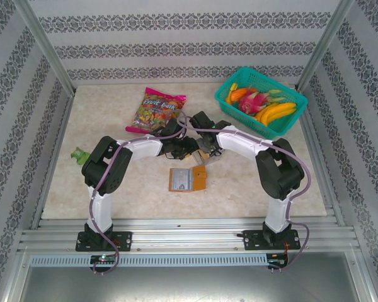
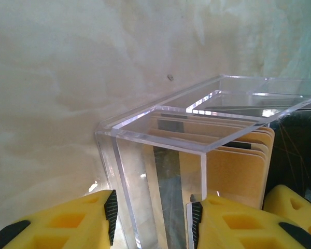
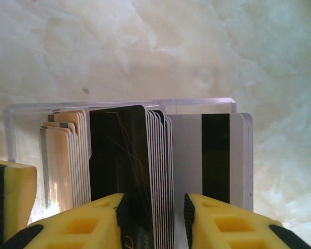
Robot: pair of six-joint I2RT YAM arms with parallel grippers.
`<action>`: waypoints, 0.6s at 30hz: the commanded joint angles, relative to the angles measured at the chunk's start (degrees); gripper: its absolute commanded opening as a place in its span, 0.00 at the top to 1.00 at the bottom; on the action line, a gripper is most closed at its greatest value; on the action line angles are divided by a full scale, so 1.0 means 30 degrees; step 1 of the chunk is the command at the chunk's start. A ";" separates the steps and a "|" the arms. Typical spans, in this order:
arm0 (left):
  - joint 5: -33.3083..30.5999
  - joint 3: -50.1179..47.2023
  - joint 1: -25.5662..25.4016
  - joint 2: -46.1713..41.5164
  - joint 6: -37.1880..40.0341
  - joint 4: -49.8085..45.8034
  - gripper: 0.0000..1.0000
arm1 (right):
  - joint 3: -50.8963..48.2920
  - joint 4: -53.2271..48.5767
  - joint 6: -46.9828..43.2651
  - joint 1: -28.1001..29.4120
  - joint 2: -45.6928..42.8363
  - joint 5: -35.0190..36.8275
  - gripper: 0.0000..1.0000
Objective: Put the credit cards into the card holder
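The credit cards [image 3: 116,150] stand on edge in a clear slotted tray [image 3: 119,105]: tan ones at the left, a black one, several white-edged ones, and a grey one with a black stripe [image 3: 197,155]. My right gripper [image 3: 153,218] is open around the black card and the thin stack beside it, its left pad on the black card and its right pad a little off the stack. My left gripper [image 2: 153,220] straddles the end of the tray [image 2: 160,111]; one pad touches it and the other stands just short. The orange-brown card holder [image 1: 199,177] lies open on the table in front of both grippers, a grey card [image 1: 181,179] on its left half.
A colourful snack bag [image 1: 156,110] lies behind the grippers. A green basket [image 1: 222,94] of fruit stands at the back right. A small green object [image 1: 80,154] sits by the left arm. Patterned walls and metal rails close in the table.
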 commanded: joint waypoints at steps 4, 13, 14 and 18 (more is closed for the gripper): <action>-0.0078 -0.0404 0.0182 0.0412 -0.0017 -0.0108 0.57 | 0.0339 -0.0452 -0.0533 0.0157 -0.0075 0.2269 0.67; -0.0089 -0.0345 0.0178 0.0388 0.0039 -0.0249 0.57 | 0.0365 -0.0569 -0.0393 0.0025 -0.0346 0.1268 0.81; -0.0078 -0.0338 0.0182 0.0390 0.0024 -0.0254 0.57 | 0.0368 -0.0569 -0.0391 0.0023 -0.0402 0.1375 0.81; -0.0087 -0.0309 0.0182 0.0384 0.0128 -0.0295 0.57 | 0.0354 -0.0586 -0.0494 0.0075 -0.0610 0.1678 0.81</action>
